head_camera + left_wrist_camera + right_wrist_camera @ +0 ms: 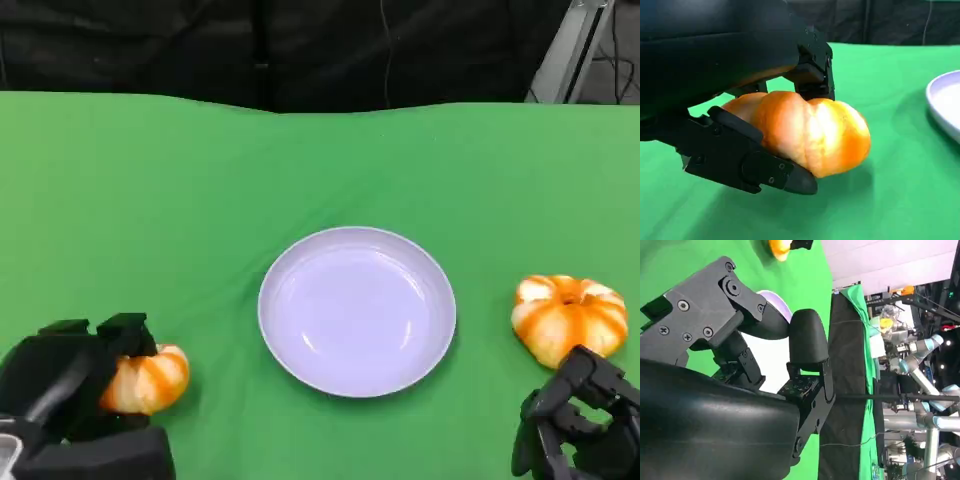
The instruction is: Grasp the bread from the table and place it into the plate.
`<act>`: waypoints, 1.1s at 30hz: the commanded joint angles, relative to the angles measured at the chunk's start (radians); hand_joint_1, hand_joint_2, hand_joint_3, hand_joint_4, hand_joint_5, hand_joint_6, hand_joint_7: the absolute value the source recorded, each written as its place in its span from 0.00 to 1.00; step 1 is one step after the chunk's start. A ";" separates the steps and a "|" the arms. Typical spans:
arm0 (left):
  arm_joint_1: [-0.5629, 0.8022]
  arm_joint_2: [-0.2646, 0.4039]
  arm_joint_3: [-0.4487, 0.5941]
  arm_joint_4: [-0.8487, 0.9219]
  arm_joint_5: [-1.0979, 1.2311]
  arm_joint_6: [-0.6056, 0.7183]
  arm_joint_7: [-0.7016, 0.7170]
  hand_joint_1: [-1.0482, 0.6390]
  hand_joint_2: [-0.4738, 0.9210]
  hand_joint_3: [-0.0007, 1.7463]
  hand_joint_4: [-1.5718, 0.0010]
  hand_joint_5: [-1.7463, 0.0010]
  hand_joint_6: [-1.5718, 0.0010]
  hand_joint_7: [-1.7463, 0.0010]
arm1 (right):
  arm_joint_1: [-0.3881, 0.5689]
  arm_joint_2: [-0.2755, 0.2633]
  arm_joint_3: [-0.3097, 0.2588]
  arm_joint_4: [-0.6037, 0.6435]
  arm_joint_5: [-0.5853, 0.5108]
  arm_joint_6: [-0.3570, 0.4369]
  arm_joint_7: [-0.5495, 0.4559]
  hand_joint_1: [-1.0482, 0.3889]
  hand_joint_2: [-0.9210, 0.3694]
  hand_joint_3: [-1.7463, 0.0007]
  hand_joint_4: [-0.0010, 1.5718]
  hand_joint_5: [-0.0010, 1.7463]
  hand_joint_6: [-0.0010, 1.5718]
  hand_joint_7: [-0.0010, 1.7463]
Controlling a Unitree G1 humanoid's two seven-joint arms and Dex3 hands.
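An orange-and-white pumpkin-shaped bread (150, 380) sits at the table's near left, and my left hand (70, 385) grips it. In the left wrist view the bread (810, 132) is clamped between the black fingers (755, 165) of the left hand (740, 100), low over the green cloth. The pale lavender plate (357, 310) stands bare at the table's middle, and its rim (945, 102) lies beyond the held bread. A second bread (568, 318) lies at the near right. Just in front of it is my right hand (580, 425), fingers closed and holding nothing (740, 365).
Green cloth (150, 200) covers the whole table, which ends at a black backdrop (300, 50). A metal stand (570, 45) rises at the back right. The right wrist view shows other robot arms (920, 355) beyond the table's edge.
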 commanded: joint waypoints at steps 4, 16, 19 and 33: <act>0.012 0.021 0.023 -0.057 -0.003 0.027 -0.011 0.58 1.00 0.11 0.63 0.00 0.73 0.00 | 0.000 -0.010 -0.006 -0.002 0.006 -0.006 -0.002 0.63 0.30 0.28 0.56 1.00 0.48 0.94; 0.020 0.006 0.047 -0.269 0.015 0.012 -0.008 0.60 0.99 0.08 0.62 0.00 0.69 0.00 | 0.000 -0.009 -0.007 -0.003 0.000 -0.007 -0.009 0.64 0.29 0.29 0.57 1.00 0.49 0.94; 0.024 0.004 0.050 -0.277 0.017 0.015 -0.013 0.60 0.99 0.07 0.62 0.00 0.68 0.00 | 0.000 -0.009 -0.007 -0.003 0.000 -0.007 -0.009 0.64 0.29 0.29 0.57 1.00 0.49 0.94; -0.103 -0.085 -0.019 -0.352 0.011 -0.003 -0.070 0.56 1.00 0.14 0.59 0.00 0.65 0.00 | -0.001 -0.004 -0.003 0.003 0.000 -0.020 -0.007 0.64 0.30 0.29 0.57 1.00 0.49 0.94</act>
